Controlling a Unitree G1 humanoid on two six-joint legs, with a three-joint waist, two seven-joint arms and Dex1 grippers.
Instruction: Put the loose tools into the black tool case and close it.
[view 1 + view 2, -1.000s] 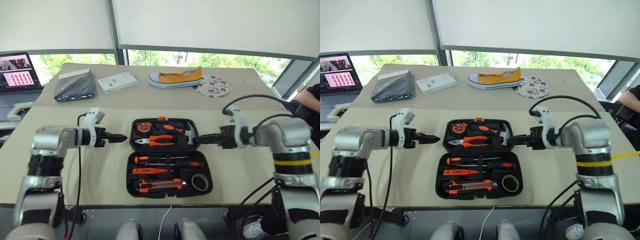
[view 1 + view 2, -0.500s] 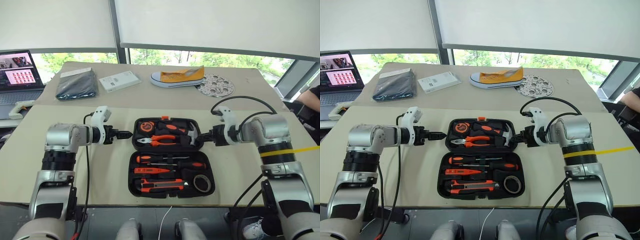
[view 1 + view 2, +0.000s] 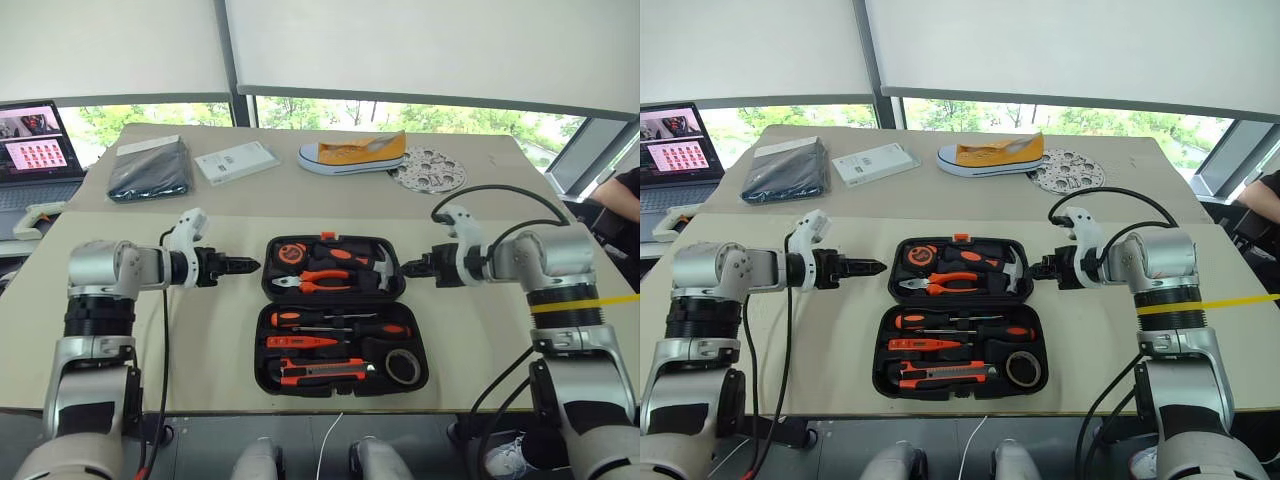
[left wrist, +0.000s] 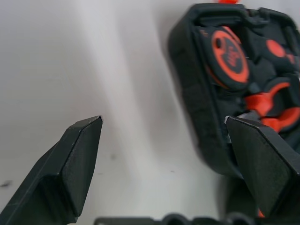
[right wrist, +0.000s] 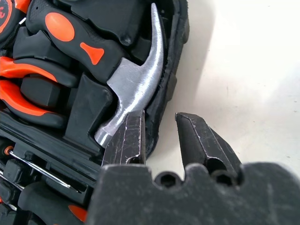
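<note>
Beige tabletop (image 3: 200, 340) under bright windows: the black tool case (image 3: 340, 315) lies open at its centre, the loose tools seated in both halves. We see the right gripper (image 5: 159, 136) with jaws narrowed astride the far half's right rim beside the hammer (image 5: 133, 89); whether they pinch it we cannot tell. The left gripper (image 4: 164, 154) gapes wide at the opposite rim. Lifting one-sided, we judge, could twist the case and spill tools. The orange latch (image 3: 324, 236) is plainly discernible.
</note>
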